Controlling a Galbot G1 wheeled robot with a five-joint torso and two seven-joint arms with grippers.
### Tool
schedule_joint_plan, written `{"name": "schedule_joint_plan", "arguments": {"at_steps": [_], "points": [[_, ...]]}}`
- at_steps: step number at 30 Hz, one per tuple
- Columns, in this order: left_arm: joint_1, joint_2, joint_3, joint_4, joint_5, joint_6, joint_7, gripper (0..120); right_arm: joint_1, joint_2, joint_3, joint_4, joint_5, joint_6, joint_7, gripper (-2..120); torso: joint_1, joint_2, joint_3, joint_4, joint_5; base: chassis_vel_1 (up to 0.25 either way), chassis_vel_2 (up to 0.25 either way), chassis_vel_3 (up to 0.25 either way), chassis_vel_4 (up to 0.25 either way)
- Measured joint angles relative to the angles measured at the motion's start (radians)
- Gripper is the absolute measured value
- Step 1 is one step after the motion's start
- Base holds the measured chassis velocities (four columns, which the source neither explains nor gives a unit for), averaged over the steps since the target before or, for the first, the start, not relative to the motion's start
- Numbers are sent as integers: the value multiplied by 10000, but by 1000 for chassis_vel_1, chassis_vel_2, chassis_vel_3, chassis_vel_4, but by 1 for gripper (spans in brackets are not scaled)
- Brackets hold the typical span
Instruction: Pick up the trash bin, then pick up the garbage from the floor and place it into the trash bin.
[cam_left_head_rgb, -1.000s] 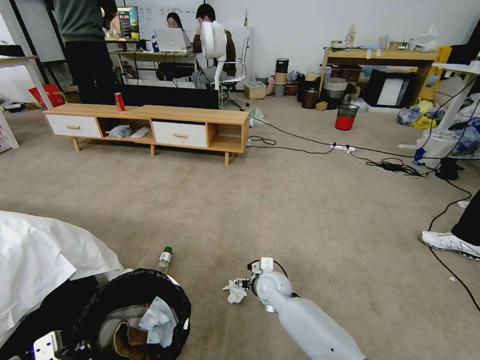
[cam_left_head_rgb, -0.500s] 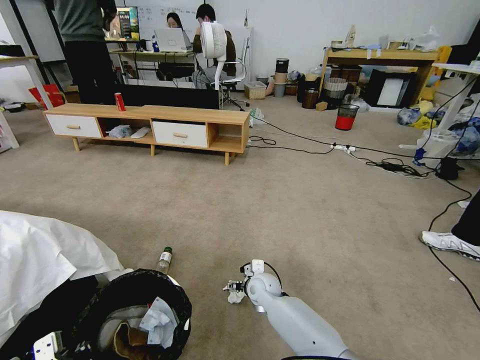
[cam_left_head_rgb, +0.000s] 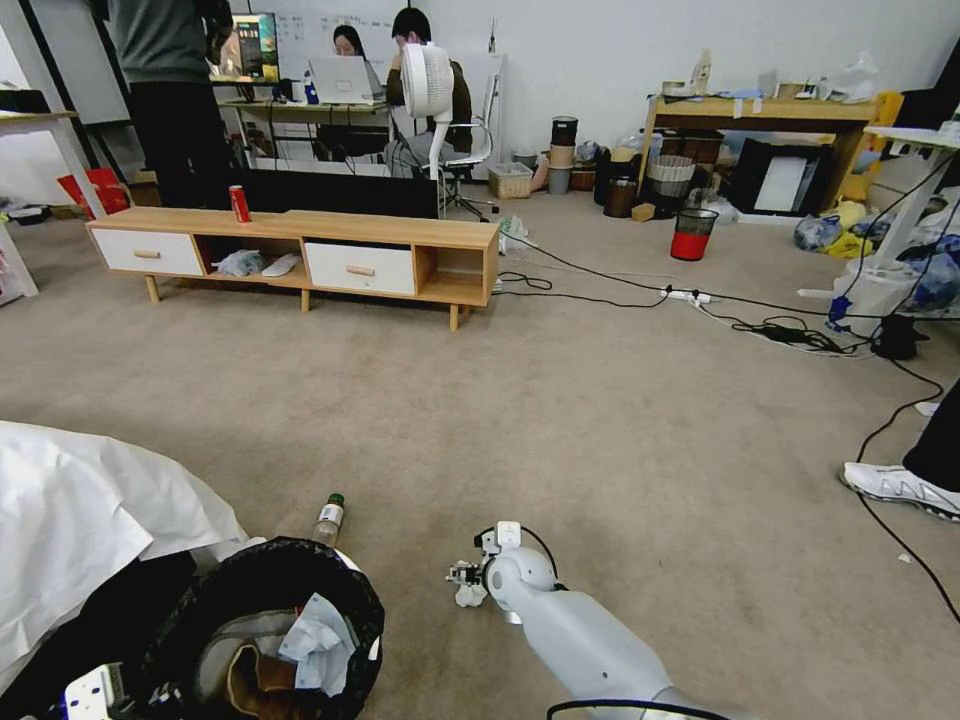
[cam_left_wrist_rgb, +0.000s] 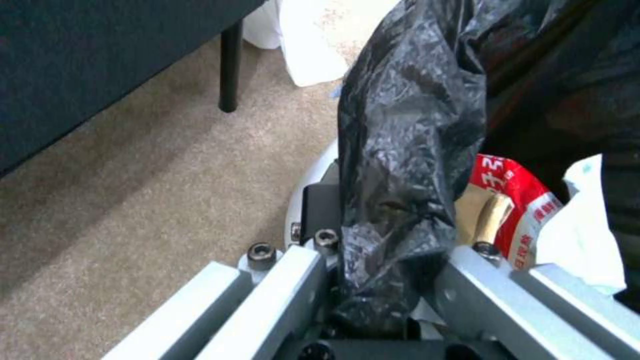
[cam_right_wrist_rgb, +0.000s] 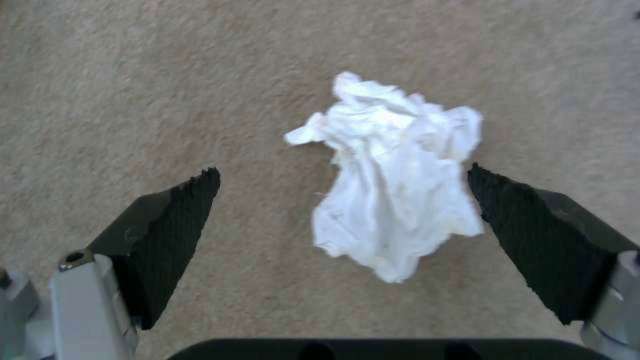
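Right tool (cam_right_wrist_rgb: 343, 200) spread, straddling tissue (cam_right_wrist_rgb: 393, 185).

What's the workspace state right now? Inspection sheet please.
Surface: beige carpet, bare around the work.
Job's things: trash bin holds litter; crumpled tissue and bottle lie on the floor.
Clutter: white sheet beside the bin.
Grippers: left tool shut on the bin's bag edge; right tool open, fingers either side of the tissue.
Cables: black leads across the carpet, far right.
Surroundings: low wooden cabinet with upright red can; a shoe at right.
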Motion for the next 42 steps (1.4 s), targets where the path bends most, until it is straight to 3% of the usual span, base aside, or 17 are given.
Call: {"name": "schedule_joint_plan", "arguments": {"at_steps": [9,42], "points": [[32,10,-13,-58,-18,-5,0,0,91,471,119,-852,-490,173,-594,96,0,0,0,-1,-1,0,0,0,0],[174,-64,6,-261,-15,-46,-2,0,472,672,767,-2784,-2365,985,-1771,100,0,0,0,-2,0,0,0,0,0]]}}
